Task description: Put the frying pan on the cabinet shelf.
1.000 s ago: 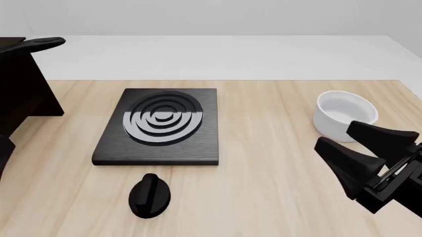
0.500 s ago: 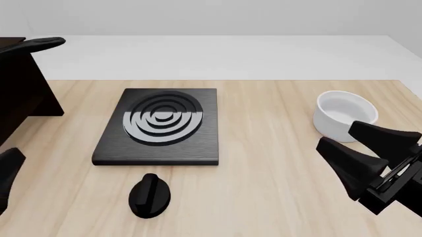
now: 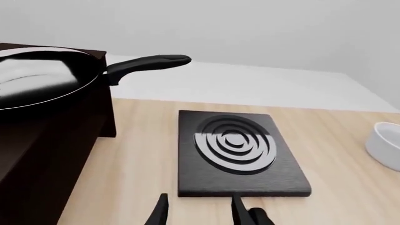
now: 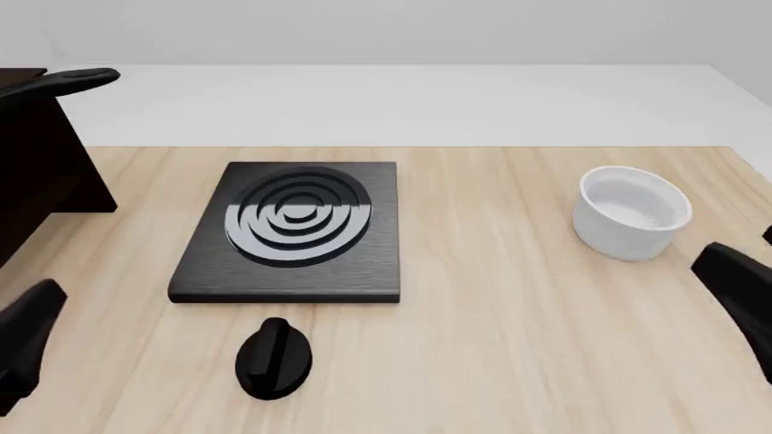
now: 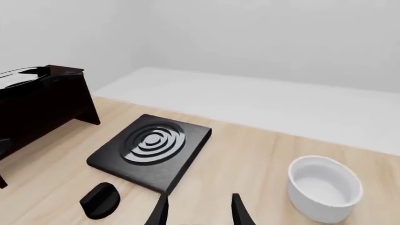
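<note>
Placement looks complete: glossy black frying pan [image 3: 37, 84] rests on the dark wooden cabinet shelf [image 3: 47, 140]
Left gripper [image 3: 196, 211] and right gripper [image 5: 198, 208] both spread, empty; I need only park them

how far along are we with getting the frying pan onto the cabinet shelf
It looks done: the frying pan sits on top of the cabinet, its handle sticking out past the edge. Neither gripper holds anything, left or right, both with jaws open. Nothing visible seems left.

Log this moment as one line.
pan: on cabinet | left tool: open, empty | right tool: open, empty | both low, near edge
</note>
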You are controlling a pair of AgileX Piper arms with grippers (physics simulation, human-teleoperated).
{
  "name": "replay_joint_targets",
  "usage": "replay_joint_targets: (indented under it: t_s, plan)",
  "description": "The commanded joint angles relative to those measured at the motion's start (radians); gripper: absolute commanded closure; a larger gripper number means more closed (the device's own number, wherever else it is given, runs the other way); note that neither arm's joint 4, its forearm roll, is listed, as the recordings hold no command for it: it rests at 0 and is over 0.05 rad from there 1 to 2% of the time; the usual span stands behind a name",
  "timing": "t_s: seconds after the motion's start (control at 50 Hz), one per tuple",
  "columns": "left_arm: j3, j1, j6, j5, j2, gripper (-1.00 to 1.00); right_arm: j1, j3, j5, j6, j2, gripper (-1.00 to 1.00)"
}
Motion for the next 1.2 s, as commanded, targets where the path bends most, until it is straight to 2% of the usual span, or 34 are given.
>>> replay_joint_targets:
  t_s: [0.02,0.2,0.36,0.38,0.4,0.54,0.56,0.58,0.6,0.68,0.7,0.72,0.74,0.76,0.8,0.82,0.84,0.88,1.02,1.06,1.2]
  plan:
    - [0.052,0.013,0.009,-0.063,0.000,-1.00,-0.109,-0.147,0.285,-0.050,-0.139,-1.00]
    - [0.093,0.025,0.020,-0.117,-0.001,-1.00,-0.136,-0.302,0.484,-0.090,-0.139,-1.00]
    - [0.095,0.031,0.027,-0.129,-0.001,-1.00,-0.136,-0.346,0.562,-0.075,-0.139,-1.00]
    - [-0.244,0.020,0.050,0.187,-0.001,-1.00,-0.138,-0.368,0.589,-0.074,-0.139,-1.00]
    - [-0.269,0.021,0.046,0.210,0.000,-1.00,-0.139,-0.380,0.603,-0.075,-0.139,-1.00]
    - [-0.304,0.031,0.057,0.229,0.000,-1.00,-0.139,-0.457,0.686,-0.073,-0.139,-1.00]
    - [-0.285,0.081,0.000,0.215,0.000,-1.00,-0.134,-0.465,0.694,-0.081,-0.139,-1.00]
    - [-0.285,0.081,0.000,0.215,0.000,-1.00,-0.133,-0.476,0.703,-0.081,-0.139,-1.00]
    - [-0.381,0.047,0.025,0.300,-0.001,-1.00,-0.133,-0.476,0.704,-0.081,-0.139,-1.00]
    - [-0.413,0.040,0.037,0.310,-0.001,-1.00,-0.141,-0.493,0.708,-0.087,-0.139,-1.00]
    - [-0.438,0.024,0.070,0.334,-0.001,-1.00,-0.147,-0.492,0.704,-0.089,-0.139,-1.00]
    - [-0.473,0.024,0.056,0.368,-0.001,-1.00,-0.151,-0.496,0.704,-0.088,-0.139,-1.00]
    - [-0.420,0.033,0.020,0.293,-0.001,-1.00,-0.161,-0.506,0.705,-0.091,-0.139,-1.00]
    - [-0.453,0.028,0.077,0.344,-0.001,-1.00,-0.162,-0.504,0.704,-0.090,-0.139,-1.00]
    - [-0.545,0.025,0.054,0.434,-0.001,-1.00,-0.168,-0.508,0.705,-0.091,-0.139,-1.00]
    - [-0.546,0.025,0.054,0.435,-0.001,-1.00,-0.168,-0.508,0.705,-0.091,-0.139,-1.00]
    - [-0.591,0.012,0.069,0.491,-0.001,-1.00,-0.174,-0.518,0.708,-0.096,-0.139,-1.00]
    - [-0.622,-0.003,0.059,0.532,-0.001,-1.00,-0.175,-0.522,0.710,-0.096,-0.139,-1.00]
    - [-0.639,-0.006,0.044,0.585,0.000,-1.00,-0.177,-0.523,0.719,-0.119,-0.139,-1.00]
    - [-0.647,-0.005,0.070,0.596,0.000,-1.00,-0.174,-0.525,0.725,-0.120,-0.139,-1.00]
    - [-0.687,-0.004,0.072,0.654,0.000,-1.00,-0.178,-0.552,0.751,-0.138,-0.139,-1.00]
